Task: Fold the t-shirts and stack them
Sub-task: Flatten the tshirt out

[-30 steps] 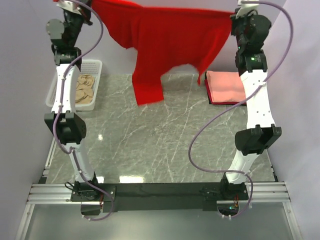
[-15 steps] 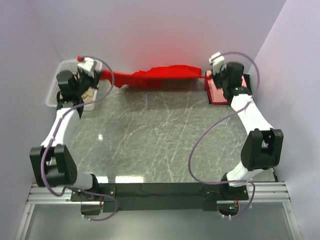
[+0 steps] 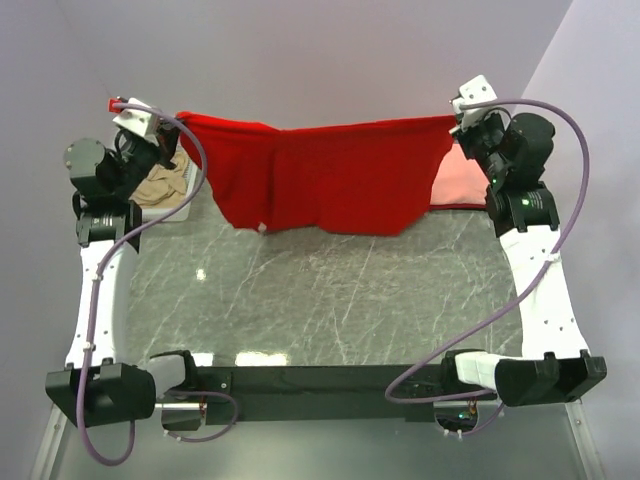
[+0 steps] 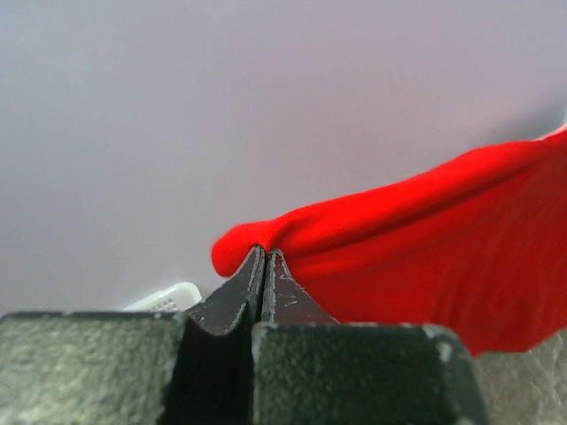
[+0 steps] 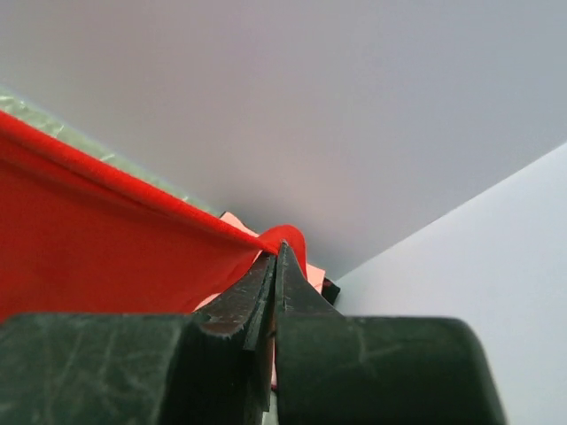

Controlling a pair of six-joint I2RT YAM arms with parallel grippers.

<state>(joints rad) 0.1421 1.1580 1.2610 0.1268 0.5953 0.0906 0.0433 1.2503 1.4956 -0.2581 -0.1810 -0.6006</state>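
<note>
A large bright red t-shirt point(image 3: 330, 175) hangs stretched in the air across the back of the table, its lower edge just above the marble. My left gripper point(image 3: 178, 119) is shut on its left top corner, and the left wrist view shows the jaws point(image 4: 264, 253) pinched on a red fold point(image 4: 416, 239). At the other top corner my right gripper point(image 3: 452, 122) is also shut on the cloth point(image 5: 106, 239), fingertips point(image 5: 279, 253) pressed together. A folded salmon-pink t-shirt point(image 3: 458, 186) lies at the back right, partly behind the red one. A tan t-shirt point(image 3: 158, 187) lies in the basket.
The white mesh basket point(image 3: 176, 212) stands at the back left, mostly hidden by my left arm; one corner point(image 4: 168, 297) shows in the left wrist view. Under the pink shirt point(image 5: 232, 221) a dark cloth edge point(image 5: 330, 289) peeks out. Purple walls close in the back and both sides.
The red shirt went from held high, down to a bunched strip at the table's back edge, and is now lifted and spread again. Both arms swung with it, still gripping.
</note>
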